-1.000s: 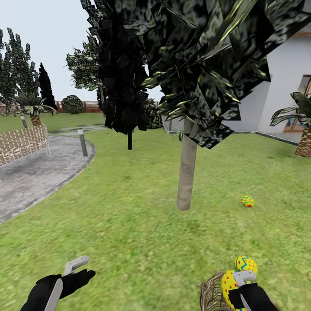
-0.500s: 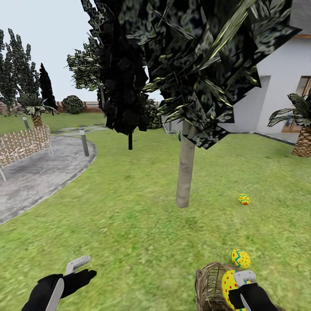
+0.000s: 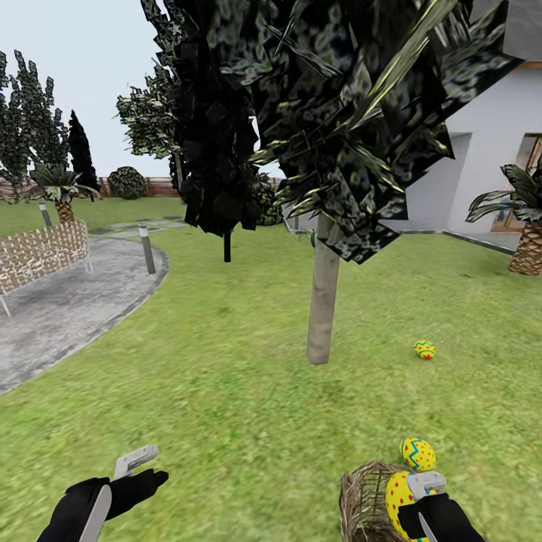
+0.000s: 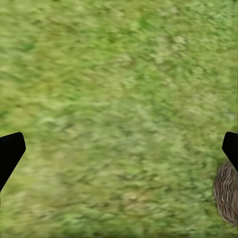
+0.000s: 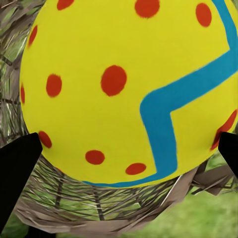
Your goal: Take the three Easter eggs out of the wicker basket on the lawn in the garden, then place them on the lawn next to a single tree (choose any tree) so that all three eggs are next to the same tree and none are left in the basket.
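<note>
An Easter egg [image 3: 399, 493] is clamped in the right gripper [image 3: 423, 485] above the wicker basket [image 3: 365, 500]; the left gripper [image 3: 135, 459] is spread, empty. Open lawn [image 3: 226, 376] lies ahead — two eggs [image 3: 418, 453] are seen beyond, the farther [image 3: 424, 349] near the tree [image 3: 324, 301].

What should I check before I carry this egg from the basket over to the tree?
1. Grip on the held egg: it sits between the right gripper fingers, above the wicker basket. Ok.
2. Egg clear of the basket rim: cannot tell; wicker is close beneath it in the right wrist view.
3. Target tree: trunk stands ahead on the lawn. Ok.
4. Egg by the tree: lies on grass to the right of the trunk. Ok.
5. Second egg: on grass just beyond the basket, not near the tree. Not ok.
6. Left gripper: open, holding nothing. Ok.
</note>
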Robot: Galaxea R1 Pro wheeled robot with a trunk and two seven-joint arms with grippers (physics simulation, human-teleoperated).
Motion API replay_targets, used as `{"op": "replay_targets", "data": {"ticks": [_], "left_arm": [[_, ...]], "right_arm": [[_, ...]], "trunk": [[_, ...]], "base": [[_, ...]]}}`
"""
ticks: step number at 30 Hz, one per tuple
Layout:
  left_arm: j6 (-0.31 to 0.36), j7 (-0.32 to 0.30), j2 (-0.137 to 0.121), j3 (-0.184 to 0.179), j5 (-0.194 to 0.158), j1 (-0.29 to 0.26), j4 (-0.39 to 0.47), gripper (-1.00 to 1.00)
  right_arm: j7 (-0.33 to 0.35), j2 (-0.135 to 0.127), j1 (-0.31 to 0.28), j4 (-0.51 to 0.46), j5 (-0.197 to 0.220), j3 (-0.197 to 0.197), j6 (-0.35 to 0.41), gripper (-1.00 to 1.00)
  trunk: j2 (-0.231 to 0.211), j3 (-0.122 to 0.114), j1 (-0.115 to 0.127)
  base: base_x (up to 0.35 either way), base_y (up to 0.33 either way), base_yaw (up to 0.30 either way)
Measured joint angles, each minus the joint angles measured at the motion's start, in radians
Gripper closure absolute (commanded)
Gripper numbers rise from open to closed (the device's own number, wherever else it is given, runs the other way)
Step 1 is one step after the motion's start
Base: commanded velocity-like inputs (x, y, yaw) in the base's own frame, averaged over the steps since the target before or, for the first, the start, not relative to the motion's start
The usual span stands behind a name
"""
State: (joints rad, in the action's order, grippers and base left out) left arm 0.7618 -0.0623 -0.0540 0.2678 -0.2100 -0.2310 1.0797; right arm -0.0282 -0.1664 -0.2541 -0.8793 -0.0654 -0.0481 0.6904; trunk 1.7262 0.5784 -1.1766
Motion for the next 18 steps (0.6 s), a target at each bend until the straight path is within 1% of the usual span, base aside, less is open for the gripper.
{"op": "replay_targets", "data": {"ticks": [14,15,18], "left_arm": [[0.0,0.0,0.0,-0.001,0.001,0.0,-0.001,-1.0],[0.0,-0.001,0.001,-0.001,0.002,0.0,-0.001,-1.0],[0.001,-0.003,0.002,-0.003,0.001,0.0,0.0,-1.0]], "right_arm": [[0.0,0.0,0.0,0.0,0.0,0.0,0.0,1.0],[0.0,0.0,0.0,0.0,0.0,0.0,0.0,1.0],[0.0,0.0,0.0,0.0,0.0,0.0,-0.001,1.0]], "trunk": [[-0.098,-0.044,0.054],[-0.098,-0.044,0.054],[-0.098,-0.044,0.054]], "base": [[0.0,0.0,0.0],[0.0,0.0,0.0],[0.0,0.262,0.0]]}}
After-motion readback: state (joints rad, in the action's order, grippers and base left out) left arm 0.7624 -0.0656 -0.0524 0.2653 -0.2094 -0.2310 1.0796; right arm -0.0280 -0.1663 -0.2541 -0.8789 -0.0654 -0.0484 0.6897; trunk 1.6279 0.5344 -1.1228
